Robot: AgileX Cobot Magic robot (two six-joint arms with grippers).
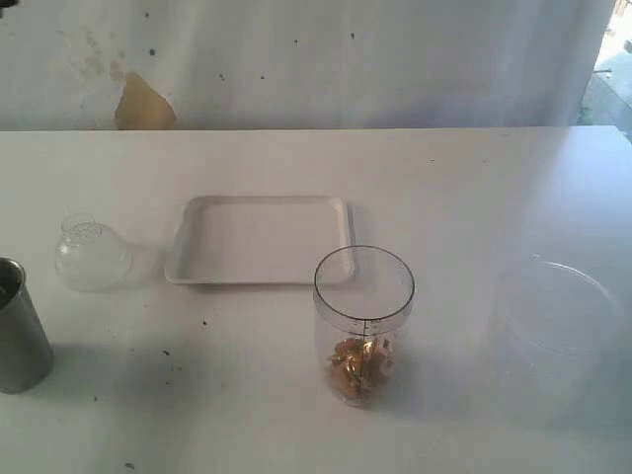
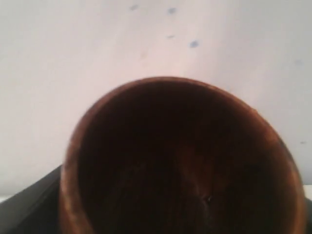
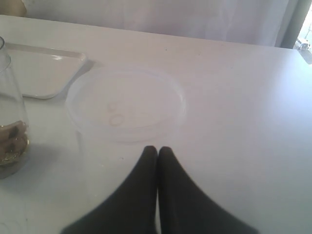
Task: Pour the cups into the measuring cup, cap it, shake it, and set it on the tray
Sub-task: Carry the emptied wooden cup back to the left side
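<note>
While the left gripper [image 2: 27,210] grasps the wooden cup [image 2: 180,161], the right gripper [image 3: 157,156] sits clenched on nothing near a wide tub [image 3: 126,105]; the measuring cup [image 1: 362,326], brown bits inside, stands upright just beside the tray [image 1: 257,237].

White table [image 1: 474,168], tray [image 1: 259,240], cap [image 1: 91,255], steel tumbler [image 1: 20,341], measuring cup [image 1: 336,331], wide container [image 1: 558,336]

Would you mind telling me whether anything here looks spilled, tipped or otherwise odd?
Nothing stands out: the tall clear graduated measuring cup stands upright, its golden-brown pieces inside, none spilled on the white table.
</note>
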